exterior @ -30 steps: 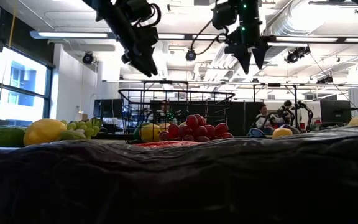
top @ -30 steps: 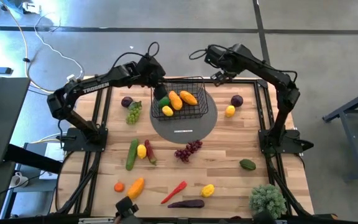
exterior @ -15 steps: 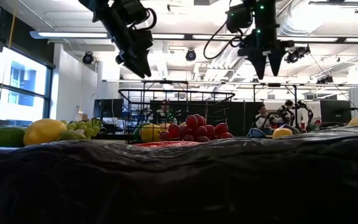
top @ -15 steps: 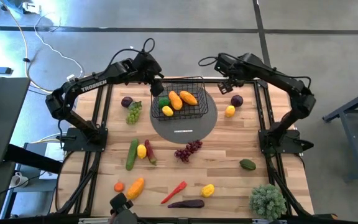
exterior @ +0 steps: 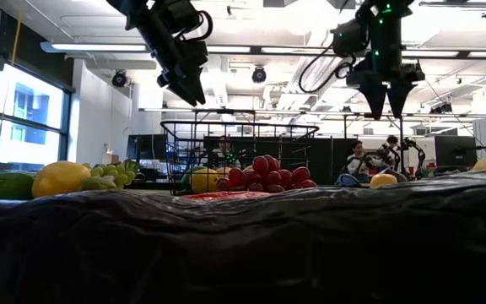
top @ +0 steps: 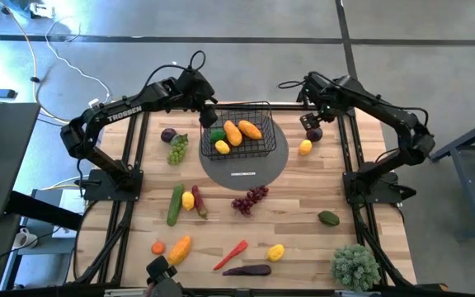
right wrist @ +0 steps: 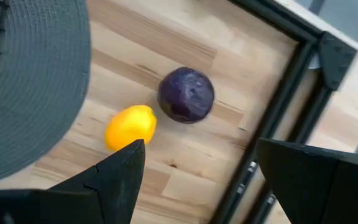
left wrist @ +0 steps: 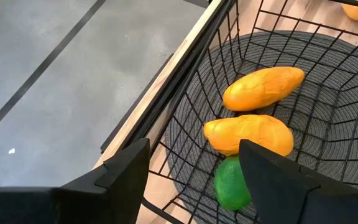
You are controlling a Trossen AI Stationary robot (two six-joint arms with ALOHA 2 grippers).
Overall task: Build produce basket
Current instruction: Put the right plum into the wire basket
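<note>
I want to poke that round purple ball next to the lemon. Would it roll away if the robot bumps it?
Probably yes. The purple ball looks nearly round and sits loose on the flat wooden table, so a nudge would likely send it rolling, perhaps into the lemon beside it. Its smooth rounded sides may slip from the right pincer, which hangs open above it.

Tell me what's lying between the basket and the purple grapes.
Only the grey round mat and bare wood separate the basket from the purple grapes, seen in the high view.
</note>
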